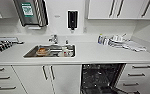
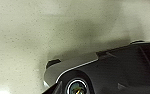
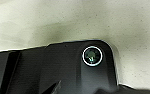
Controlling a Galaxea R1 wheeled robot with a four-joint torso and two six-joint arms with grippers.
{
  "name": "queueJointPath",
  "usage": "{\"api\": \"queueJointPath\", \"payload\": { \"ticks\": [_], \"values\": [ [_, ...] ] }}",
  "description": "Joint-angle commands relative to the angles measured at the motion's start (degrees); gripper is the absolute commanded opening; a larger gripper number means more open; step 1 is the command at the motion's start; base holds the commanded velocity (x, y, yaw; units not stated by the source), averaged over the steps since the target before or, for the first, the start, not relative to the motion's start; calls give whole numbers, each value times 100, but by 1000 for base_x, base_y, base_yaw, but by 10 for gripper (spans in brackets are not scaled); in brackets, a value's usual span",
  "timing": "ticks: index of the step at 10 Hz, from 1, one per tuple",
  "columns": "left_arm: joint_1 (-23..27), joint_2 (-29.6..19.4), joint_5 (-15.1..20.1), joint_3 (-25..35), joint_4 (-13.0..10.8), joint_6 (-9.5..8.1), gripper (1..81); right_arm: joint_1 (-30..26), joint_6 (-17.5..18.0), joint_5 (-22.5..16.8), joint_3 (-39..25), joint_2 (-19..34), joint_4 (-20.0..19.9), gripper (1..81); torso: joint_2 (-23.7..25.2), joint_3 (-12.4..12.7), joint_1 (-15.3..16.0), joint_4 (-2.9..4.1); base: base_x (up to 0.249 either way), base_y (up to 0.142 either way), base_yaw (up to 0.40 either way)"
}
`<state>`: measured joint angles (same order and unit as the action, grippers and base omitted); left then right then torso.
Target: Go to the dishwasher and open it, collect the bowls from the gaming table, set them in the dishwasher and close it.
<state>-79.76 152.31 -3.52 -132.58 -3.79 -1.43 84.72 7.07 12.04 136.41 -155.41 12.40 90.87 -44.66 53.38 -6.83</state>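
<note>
Head view shows the dishwasher (image 1: 101,78) standing open below the table (image 1: 91,53), right of the sink (image 1: 51,50), ready for loading; tool states cannot be told

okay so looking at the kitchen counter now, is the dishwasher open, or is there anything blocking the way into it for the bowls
The dishwasher stands open under the white counter, right of the sink, with its dark interior and rack exposed. Nothing visible blocks the opening from the front. The lowered door's lower part runs out of the head view, so I cannot check it.
</note>
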Motion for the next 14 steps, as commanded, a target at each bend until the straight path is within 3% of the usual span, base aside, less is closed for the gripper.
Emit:
{"api": "queueJointPath", "payload": {
  "ticks": [1,10,11,14],
  "values": [
    [-97,546,220,-856,168,11,811,-100,-30,-132,709,-291,140,811,0,0,0,0,0,0,0],
    [-185,969,177,-1244,124,55,811,49,-30,-176,842,-459,184,811,2,2,0,0,0,0,0],
    [-185,1047,177,-1366,124,55,811,67,-30,-176,851,-485,184,811,-571,2,-369,0,0,0,0],
    [-202,1267,168,-1612,186,55,811,85,-31,-185,1298,-836,175,811,-713,2,-465,0,0,0,0]
  ]
}}
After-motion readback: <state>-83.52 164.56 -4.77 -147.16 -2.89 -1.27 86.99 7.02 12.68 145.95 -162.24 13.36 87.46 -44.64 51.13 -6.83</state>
